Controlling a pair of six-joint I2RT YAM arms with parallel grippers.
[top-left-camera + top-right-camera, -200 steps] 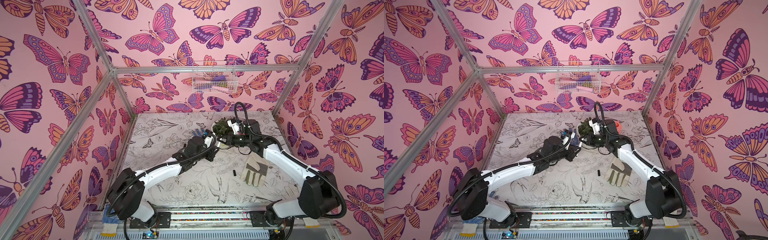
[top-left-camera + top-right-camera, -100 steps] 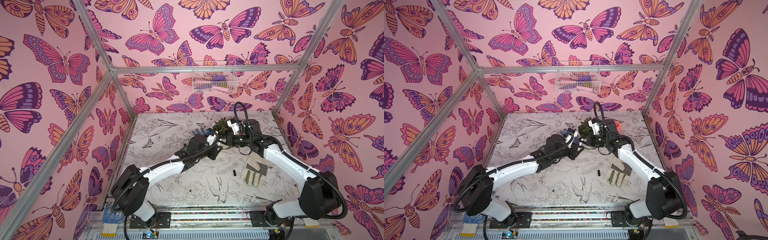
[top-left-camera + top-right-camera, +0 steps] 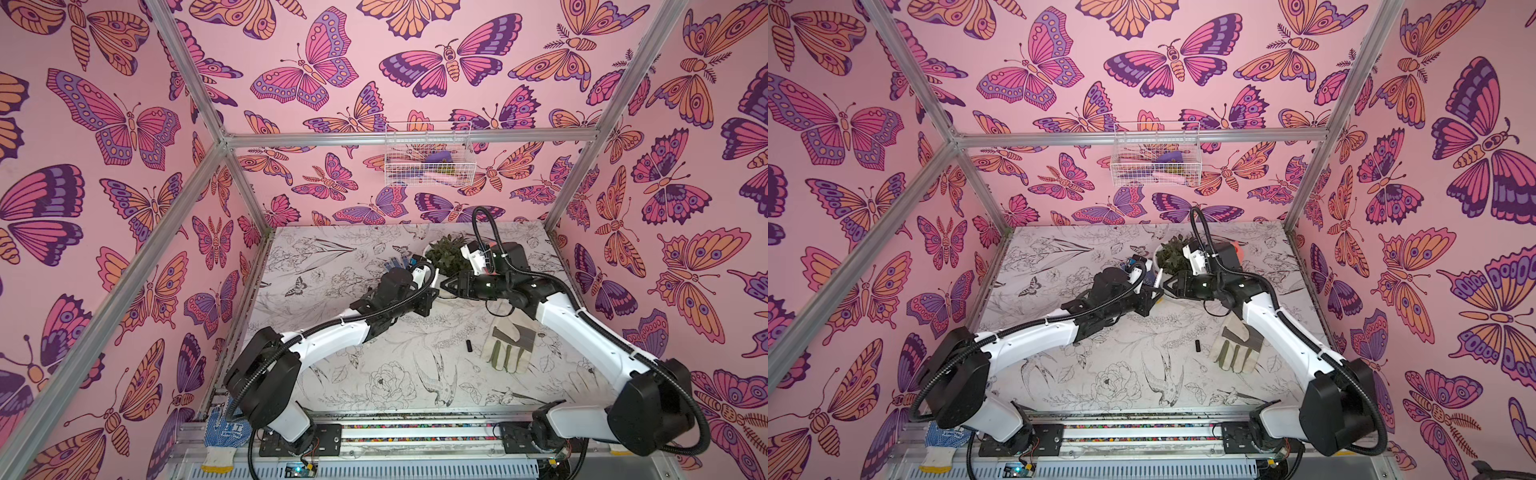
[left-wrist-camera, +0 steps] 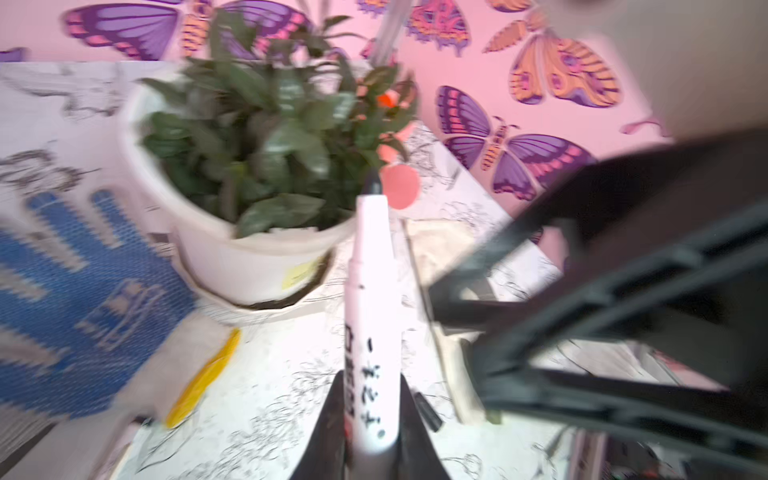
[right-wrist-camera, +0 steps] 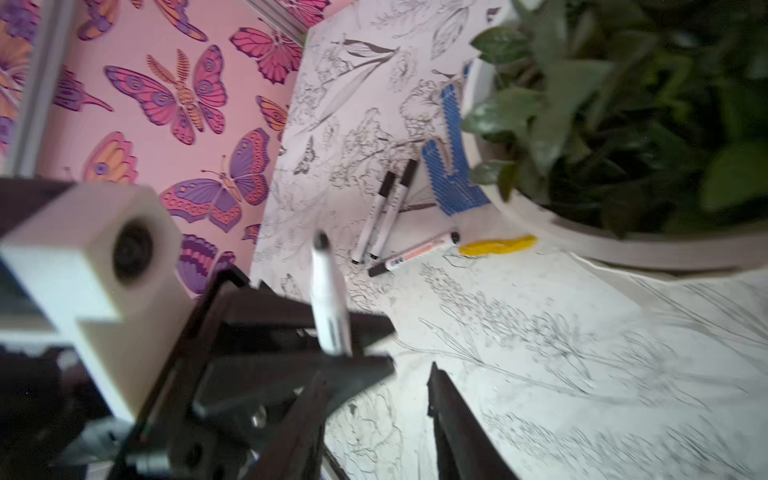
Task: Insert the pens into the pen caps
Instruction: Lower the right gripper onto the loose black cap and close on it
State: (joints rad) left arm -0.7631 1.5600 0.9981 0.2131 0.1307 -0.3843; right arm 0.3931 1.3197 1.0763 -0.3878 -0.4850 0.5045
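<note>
I've got one white pen [image 4: 371, 316] pinched tight in the left gripper [image 4: 370, 399], its dark tip apparently bare, though blur hampers me. The right gripper [image 5: 376, 372] gapes empty alongside. Three other pens [image 5: 392, 212] lie by the potted plant [image 4: 257, 137]; a loose cap [image 3: 469, 345] lies beside the work glove [image 3: 509, 347].
</note>
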